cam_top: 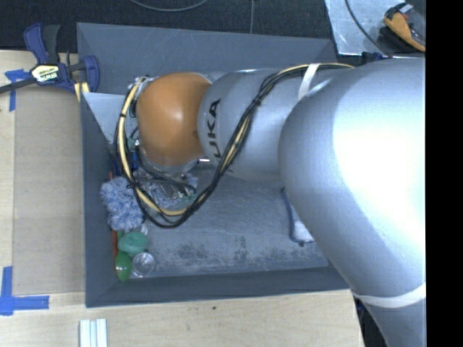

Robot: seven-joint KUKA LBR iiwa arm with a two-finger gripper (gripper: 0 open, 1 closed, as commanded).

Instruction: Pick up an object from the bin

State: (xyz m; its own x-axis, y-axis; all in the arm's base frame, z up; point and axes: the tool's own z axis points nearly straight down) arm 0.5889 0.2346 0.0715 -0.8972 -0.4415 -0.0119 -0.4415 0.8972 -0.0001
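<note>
My gripper (168, 185) hangs low at the bin's left side, mostly hidden under the arm's wrist. Touching its left side lies a fluffy grey-blue tuft (118, 199). Just below that sit a green rounded thing (132, 242) and a clear ball (143, 262), with a smaller green piece (123, 270) in the front-left corner. A thin red stick (113, 241) runs along the left wall beside them.
A blue and white strip (295, 226) lies on the bin floor at the right, partly under the arm. The large arm covers the bin's back and right. The grey floor along the front wall is bare.
</note>
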